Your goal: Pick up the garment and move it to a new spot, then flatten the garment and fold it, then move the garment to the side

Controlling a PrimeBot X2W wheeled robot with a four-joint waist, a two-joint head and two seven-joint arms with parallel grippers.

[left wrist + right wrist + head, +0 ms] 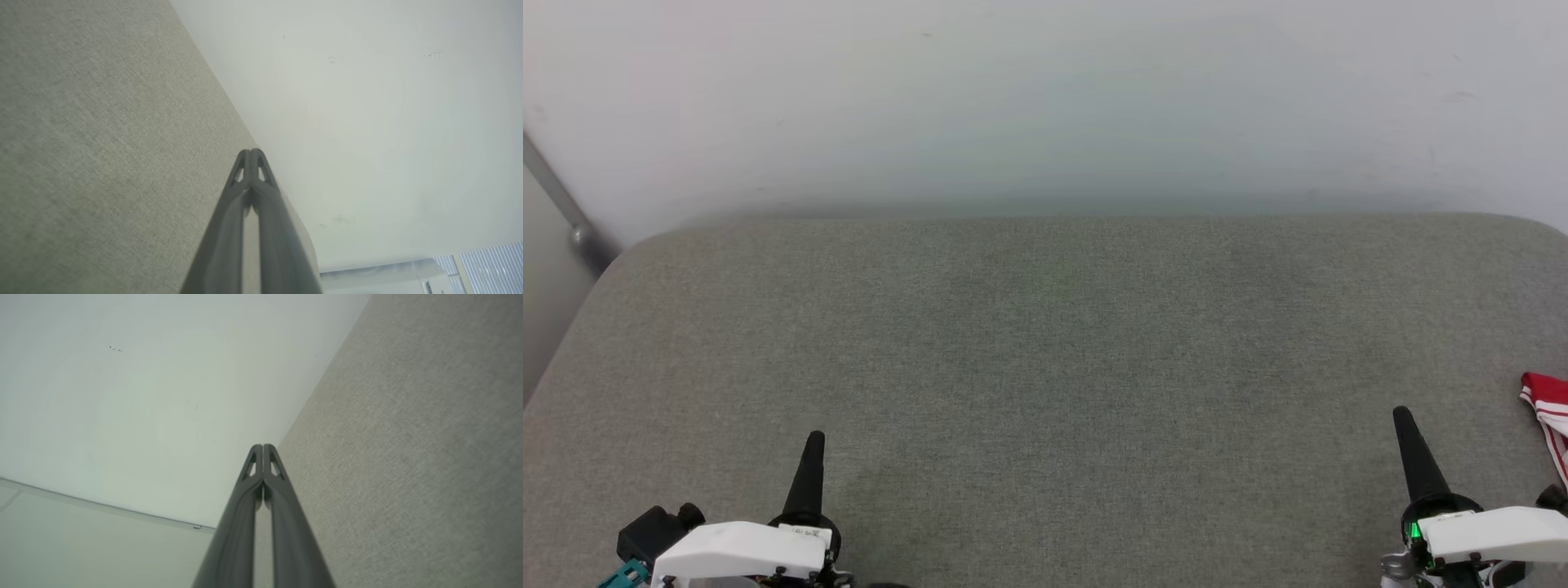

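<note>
Left gripper (814, 447): fingers pressed together, holding nothing. Right gripper (1406, 425): likewise closed and empty. Garment (1545, 394): a red, white-striped corner lies on the grey pad (1045, 343) at its right edge, just right of and slightly beyond the right gripper, much the nearer arm. Long axis cannot be told; no writing legible. White wall (1045, 98) behind

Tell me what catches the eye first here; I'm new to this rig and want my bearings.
A red garment with red-and-white striped trim peeks in at the head view's far right edge, apart from the right claw. A wide grey woven fabric surface spreads below a pale wall. The left claw and right claw sit at the lower corners, dark fingers shut on nothing.
</note>
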